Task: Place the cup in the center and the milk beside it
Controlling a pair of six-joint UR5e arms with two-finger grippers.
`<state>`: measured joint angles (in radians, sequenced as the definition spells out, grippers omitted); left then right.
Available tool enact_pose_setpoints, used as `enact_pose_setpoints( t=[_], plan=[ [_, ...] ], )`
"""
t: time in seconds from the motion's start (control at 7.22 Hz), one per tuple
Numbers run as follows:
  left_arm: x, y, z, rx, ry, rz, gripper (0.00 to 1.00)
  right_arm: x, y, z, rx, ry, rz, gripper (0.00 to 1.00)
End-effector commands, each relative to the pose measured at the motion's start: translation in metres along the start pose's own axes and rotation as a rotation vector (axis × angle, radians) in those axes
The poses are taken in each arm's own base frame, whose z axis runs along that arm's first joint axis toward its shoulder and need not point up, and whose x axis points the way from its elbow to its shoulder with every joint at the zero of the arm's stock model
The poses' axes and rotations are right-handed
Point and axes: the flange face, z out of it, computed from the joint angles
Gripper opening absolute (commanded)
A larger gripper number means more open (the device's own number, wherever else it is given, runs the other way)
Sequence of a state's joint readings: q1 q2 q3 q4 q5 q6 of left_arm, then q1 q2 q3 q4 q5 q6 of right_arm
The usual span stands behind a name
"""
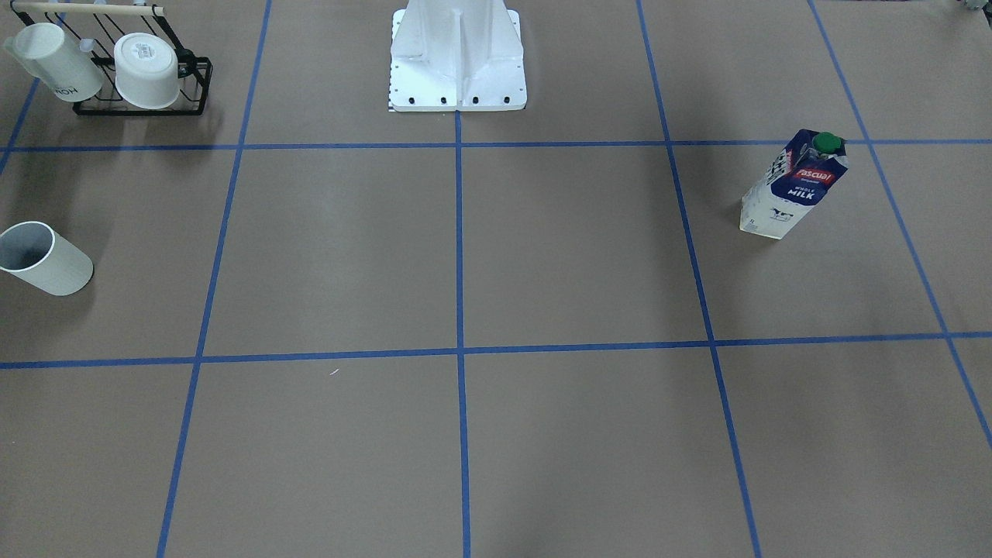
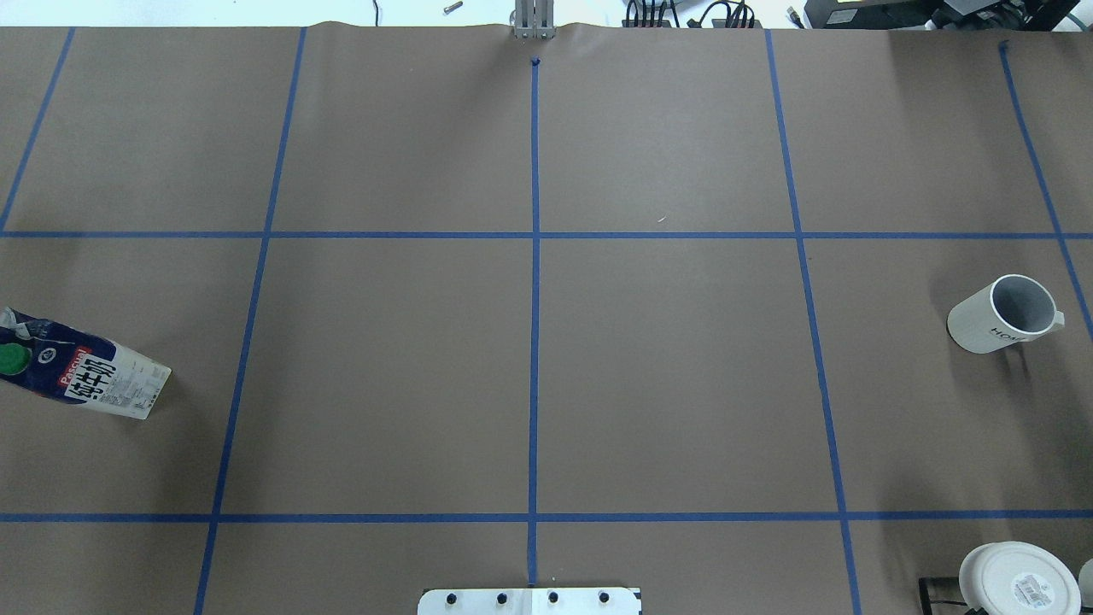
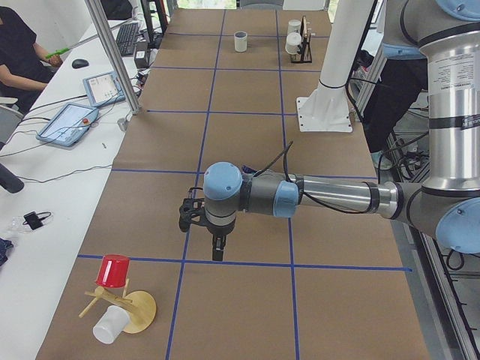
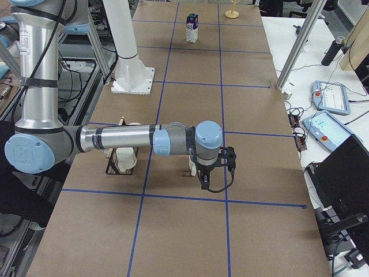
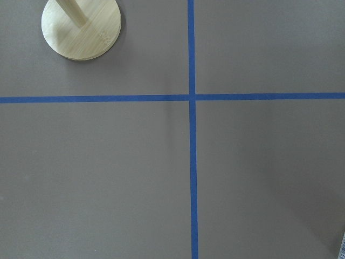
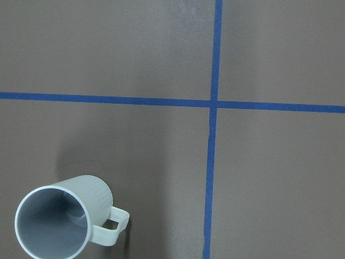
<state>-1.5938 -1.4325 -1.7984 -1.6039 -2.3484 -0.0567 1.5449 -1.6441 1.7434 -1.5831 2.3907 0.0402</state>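
Note:
The cup [image 1: 43, 260] is a white mug with a grey inside. It stands upright at the table's right end in the overhead view [image 2: 1008, 314] and at the lower left of the right wrist view [image 6: 64, 221]. The milk [image 1: 794, 186] is a blue and white carton with a green cap, upright at the left end [image 2: 81, 376]. My right gripper [image 4: 203, 183] hangs over the table just beside the cup. My left gripper [image 3: 217, 251] points down over a tape crossing, away from the carton. I cannot tell whether either gripper is open or shut.
A black wire rack [image 1: 194, 77] with two more white mugs stands near the cup, by the robot's base [image 1: 457, 62]. A wooden stand [image 3: 124, 307] with a red cup and a white cup is at the left end; its round base shows in the left wrist view [image 5: 81, 27].

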Motion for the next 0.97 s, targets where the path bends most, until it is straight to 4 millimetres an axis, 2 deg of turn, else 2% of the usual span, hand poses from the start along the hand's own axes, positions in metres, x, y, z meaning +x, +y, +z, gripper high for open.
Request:
enact_pose_setpoints(
  t=[0.0, 0.14, 0.55, 0.83],
  plan=[
    [0.001, 0.001, -0.001, 0.001, 0.006, -0.002, 0.99, -0.002, -0.001, -0.002, 0.005, -0.002, -0.003, 1.00],
    [0.005, -0.003, -0.006, 0.017, 0.009, 0.015, 0.99, 0.000, -0.002, 0.001, 0.003, -0.001, -0.001, 1.00],
    [-0.007, -0.003, 0.008, -0.013, 0.007, -0.013, 0.99, -0.008, -0.005, -0.007, 0.022, -0.002, -0.012, 1.00],
    [-0.014, 0.001, 0.015, -0.026, 0.005, -0.020, 0.99, -0.005, -0.004, -0.002, 0.006, 0.005, 0.013, 1.00]
  ],
)
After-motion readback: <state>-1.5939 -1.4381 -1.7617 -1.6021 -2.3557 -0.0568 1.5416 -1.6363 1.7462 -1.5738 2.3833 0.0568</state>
